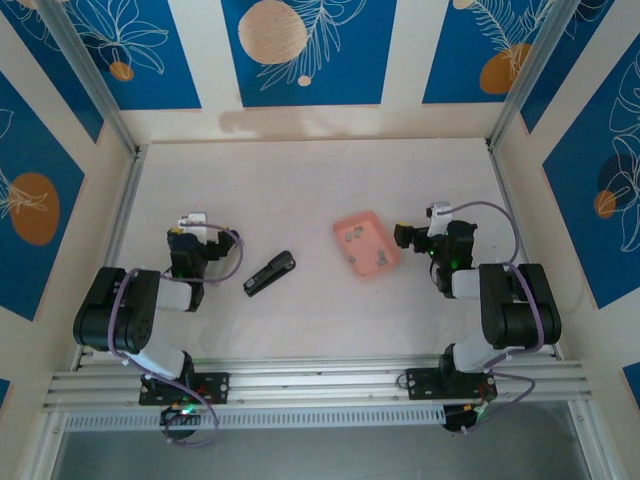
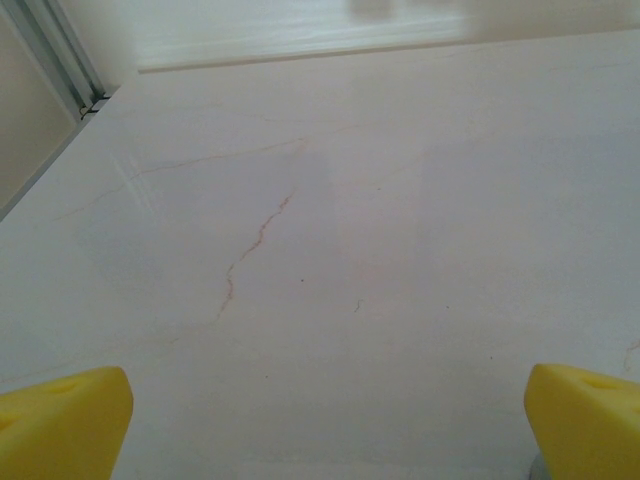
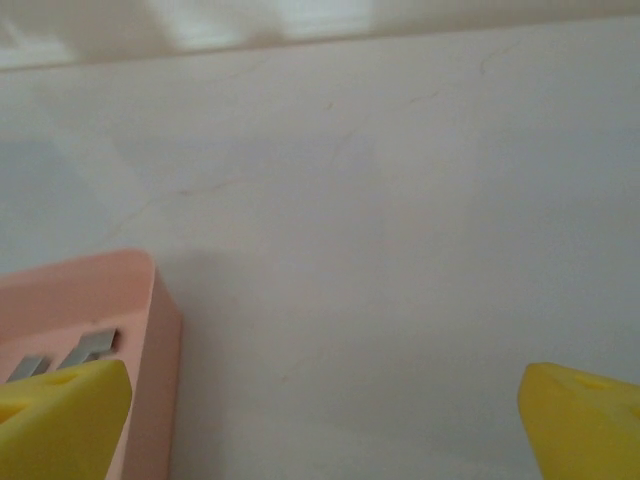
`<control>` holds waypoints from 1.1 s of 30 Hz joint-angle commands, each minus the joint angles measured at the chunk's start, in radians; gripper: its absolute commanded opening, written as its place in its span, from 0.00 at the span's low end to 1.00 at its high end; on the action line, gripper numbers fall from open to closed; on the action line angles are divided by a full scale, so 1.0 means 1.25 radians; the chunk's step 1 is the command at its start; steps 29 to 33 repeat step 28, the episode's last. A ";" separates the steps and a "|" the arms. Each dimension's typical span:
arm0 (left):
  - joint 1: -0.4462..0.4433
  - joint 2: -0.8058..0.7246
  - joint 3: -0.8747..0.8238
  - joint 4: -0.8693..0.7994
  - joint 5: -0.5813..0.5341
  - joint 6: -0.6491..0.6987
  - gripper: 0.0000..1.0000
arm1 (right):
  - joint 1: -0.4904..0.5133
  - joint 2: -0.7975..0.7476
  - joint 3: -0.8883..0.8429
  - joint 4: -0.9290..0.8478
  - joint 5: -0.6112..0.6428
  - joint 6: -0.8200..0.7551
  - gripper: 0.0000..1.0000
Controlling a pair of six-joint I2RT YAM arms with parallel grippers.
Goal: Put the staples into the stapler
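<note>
From where I stand, both arms rest low at their own sides of the pale table [image 1: 300,190], and nothing is in either grasp. The left gripper [image 1: 190,230] has its jaws spread wide, its yellow fingertips [image 2: 62,422] at the bottom corners of its wrist view with bare, faintly cracked tabletop between them. The right gripper [image 1: 418,236] stands just as wide apart and empty, its left yellow fingertip [image 3: 62,415] just beside the near wall of the pink tray [image 3: 160,370]. The stapler [image 1: 270,274] lies flat and slanted on the table between the two arms (nearer the left one, though clear of it), black and slim, well apart from the tray. The staples [image 1: 351,238] lie scattered as a few small grey bits on the floor of the tray, and three of them show as flat silvery strips [image 3: 90,347] in the right wrist view, just behind that fingertip.
</note>
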State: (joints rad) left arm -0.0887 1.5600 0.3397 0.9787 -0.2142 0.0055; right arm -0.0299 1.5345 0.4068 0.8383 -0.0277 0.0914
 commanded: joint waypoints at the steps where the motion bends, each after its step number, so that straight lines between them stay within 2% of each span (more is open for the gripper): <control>1: 0.010 0.005 0.005 0.009 -0.005 -0.006 1.00 | -0.002 -0.005 0.008 -0.019 -0.014 0.002 0.99; 5: 0.009 0.003 -0.002 0.022 -0.002 -0.004 1.00 | 0.016 -0.012 0.010 -0.034 0.042 0.000 0.99; 18: 0.009 0.002 0.014 -0.007 0.041 0.013 1.00 | 0.012 -0.011 0.012 -0.038 0.034 0.004 0.99; 33: 0.008 0.003 0.014 -0.007 0.044 0.014 1.00 | 0.012 -0.010 0.013 -0.038 0.033 0.004 0.99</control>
